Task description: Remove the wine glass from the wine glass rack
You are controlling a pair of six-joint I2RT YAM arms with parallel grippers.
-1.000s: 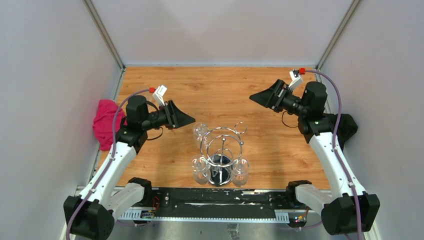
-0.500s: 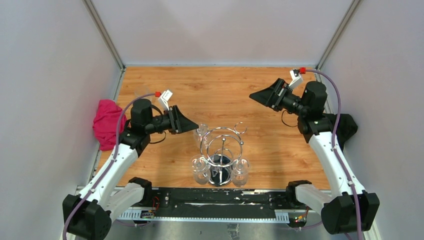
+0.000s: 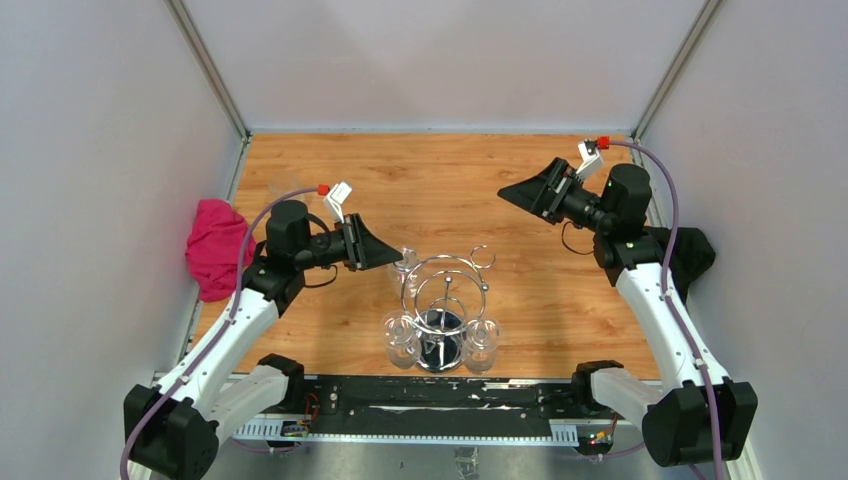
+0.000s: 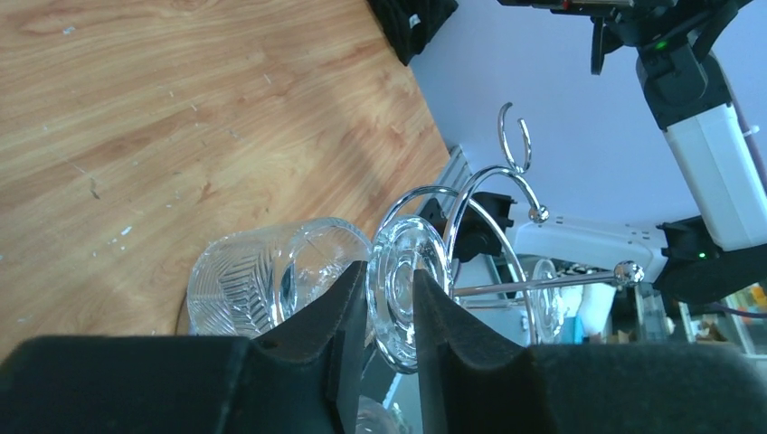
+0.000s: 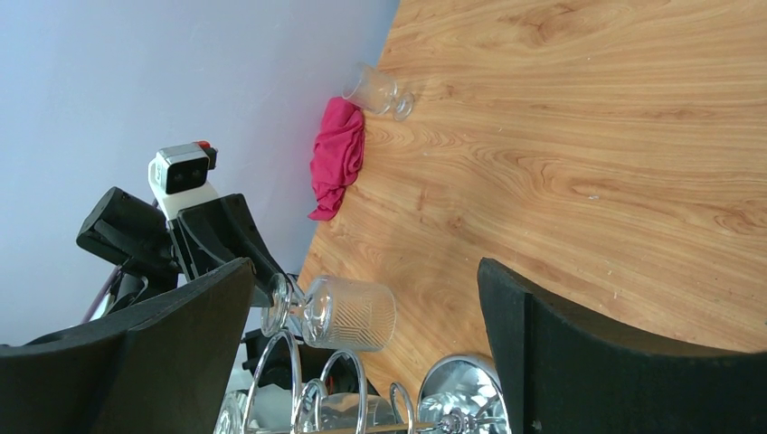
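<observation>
The chrome wine glass rack (image 3: 445,295) stands near the front middle of the table, with glasses hanging bowl-down. My left gripper (image 3: 393,258) is at its back left loop, its jaws closed to a narrow gap on the foot of a cut-pattern wine glass (image 3: 404,264). In the left wrist view the fingers (image 4: 347,307) pinch the glass foot (image 4: 398,271) by the wire loop (image 4: 479,181). In the right wrist view the same glass (image 5: 348,314) hangs beside the rack's mirrored base (image 5: 457,389). My right gripper (image 3: 512,193) is wide open and empty, raised at the back right.
Two more glasses (image 3: 400,338) (image 3: 481,342) hang at the rack's front. A loose glass (image 3: 285,184) stands at the table's left, next to a pink cloth (image 3: 212,248). A dark object (image 3: 695,250) sits at the right wall. Grey walls close in three sides.
My left gripper has moved right to the rack and closed on the back left glass's foot. The right arm has not moved.
</observation>
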